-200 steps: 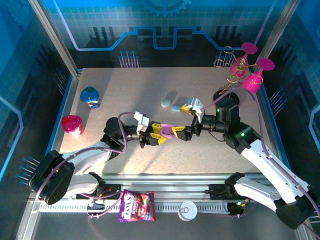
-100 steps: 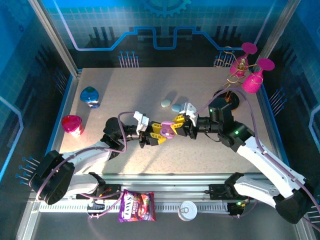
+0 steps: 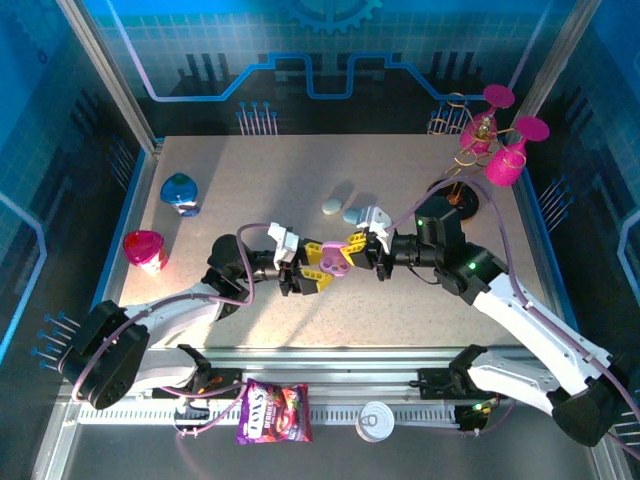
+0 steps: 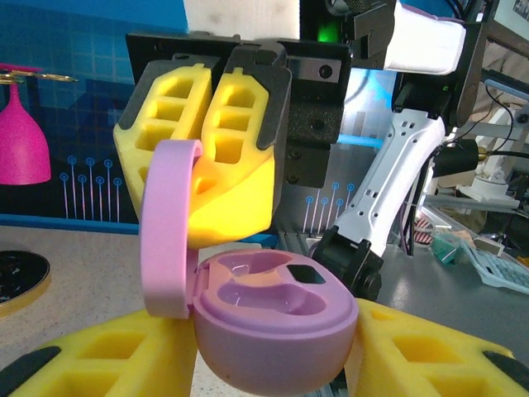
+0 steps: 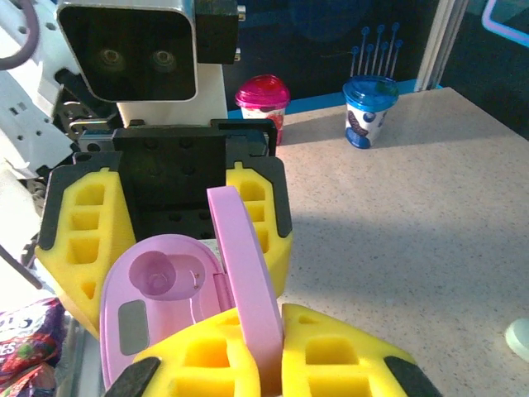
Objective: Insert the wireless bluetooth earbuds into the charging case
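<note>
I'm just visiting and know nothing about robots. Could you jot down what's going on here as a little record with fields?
Held item: purple case, hinged open, lid standing up
Left tool: gripping the case's base
Right tool: pinched shut on the lid
Case wells: look empty
Middle of table: pale earbud and blue earbud, just beyond the tools
Far left: blue cup, pink cup
Far right: pink glasses on a stand
</note>
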`<state>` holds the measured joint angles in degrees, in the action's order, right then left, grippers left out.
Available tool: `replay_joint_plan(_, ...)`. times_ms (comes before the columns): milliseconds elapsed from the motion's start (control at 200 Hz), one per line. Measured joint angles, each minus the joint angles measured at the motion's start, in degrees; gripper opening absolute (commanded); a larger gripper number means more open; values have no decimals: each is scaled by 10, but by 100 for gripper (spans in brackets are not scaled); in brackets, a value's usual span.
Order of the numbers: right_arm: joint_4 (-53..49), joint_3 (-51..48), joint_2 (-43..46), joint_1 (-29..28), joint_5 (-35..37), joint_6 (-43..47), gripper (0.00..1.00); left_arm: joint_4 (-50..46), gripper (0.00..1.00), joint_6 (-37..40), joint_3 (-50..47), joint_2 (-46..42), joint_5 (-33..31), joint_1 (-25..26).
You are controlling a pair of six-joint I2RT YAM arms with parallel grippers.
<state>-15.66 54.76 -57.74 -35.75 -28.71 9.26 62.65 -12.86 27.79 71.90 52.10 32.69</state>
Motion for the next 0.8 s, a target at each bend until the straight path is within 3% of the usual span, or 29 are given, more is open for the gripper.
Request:
replay_joint_plan(275, 3, 0, -1, -13, 43, 0, 0, -27, 49, 14, 0, 0, -17, 0)
replay_joint_plan(430, 4, 0, -5, -14, 47, 0, 0, -33, 43, 14, 0, 0, -19, 0)
replay_joint_plan(705, 5, 2, -15, -16, 47, 3, 1, -37, 52, 15, 0, 0, -22, -1)
replay_joint_plan(800, 5, 2, -17, -17, 47, 3, 1, -37, 48, 14, 0, 0, -22, -1)
